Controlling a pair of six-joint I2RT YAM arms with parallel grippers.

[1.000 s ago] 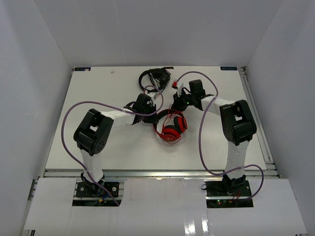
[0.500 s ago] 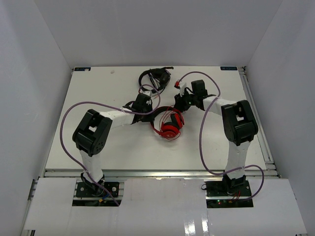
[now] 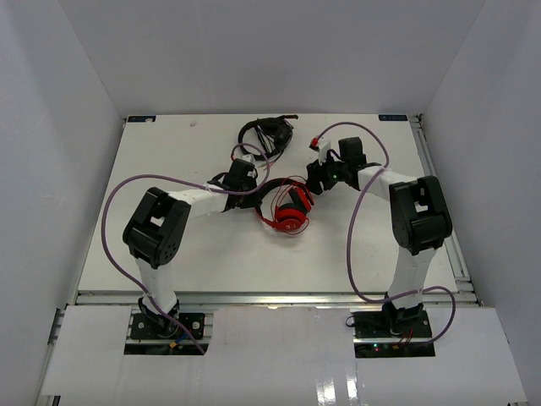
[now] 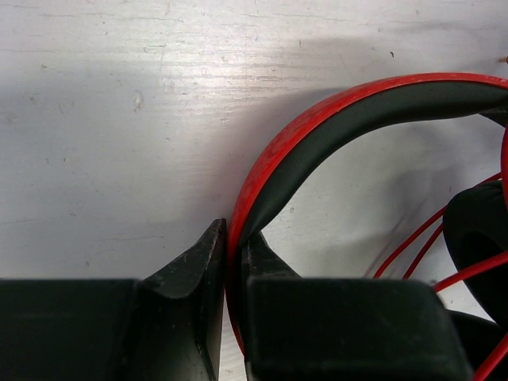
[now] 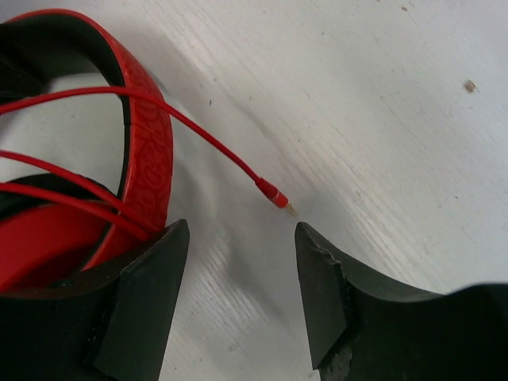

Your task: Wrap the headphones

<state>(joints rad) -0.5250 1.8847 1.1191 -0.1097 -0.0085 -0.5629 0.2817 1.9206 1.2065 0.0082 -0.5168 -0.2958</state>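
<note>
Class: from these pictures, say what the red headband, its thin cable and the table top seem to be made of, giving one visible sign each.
Headband: likely hard plastic, glossy red, with soft highlights; its black inner lining looks matte, perhaps rubber or foam.
Cable: probably a rubbery plastic sheath, smooth, bending freely.
Table top: seemingly white-painted wood; grain streaks show.

No legible text, brand, number or sign appears in any view. The small blue labels (image 3: pixel 139 119) at the far corners of the tabletop (image 3: pixel 169 245) are too small to read. The red outer face of the headphones (image 5: pixel 147 151) carries a faint embossed pattern along the headband; no characters can be made out in it.
</note>
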